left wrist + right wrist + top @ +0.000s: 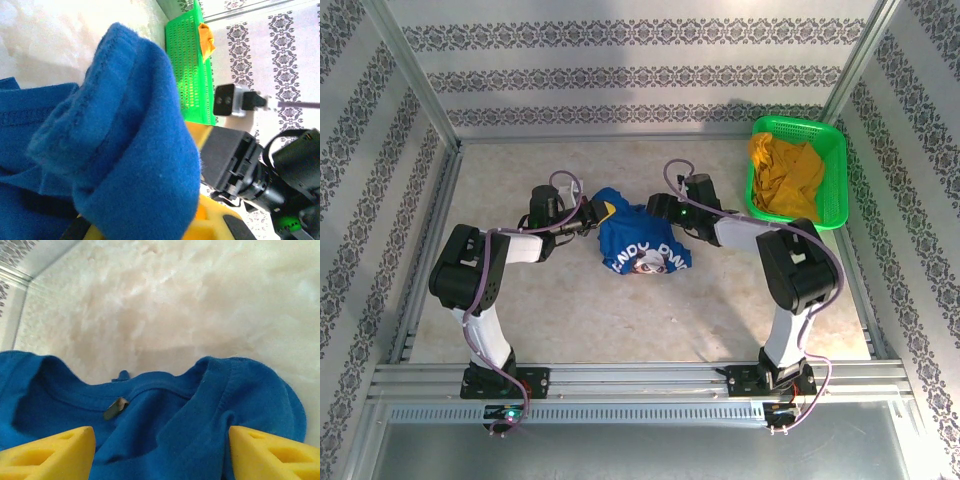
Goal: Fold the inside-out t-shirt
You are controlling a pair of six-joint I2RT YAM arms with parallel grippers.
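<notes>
I see the t-shirt (642, 245), royal blue with whitish lettering, bunched in a heap mid-tabletop (620, 320) between both arms. My left pincer (582, 222) is clenched on a thick, seamed fold of it. The right pincer (161, 440) is released, its fingers spread over the collar and small tag (116, 408).

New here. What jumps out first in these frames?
A crumpled royal-blue t-shirt with a whitish print lies in the middle of the table, with both arms reaching in from either side. The left gripper is shut on a bunched fold at its left edge, while the right gripper stands open over the collar. At the far right, a green basket holds a mustard-yellow garment.
</notes>
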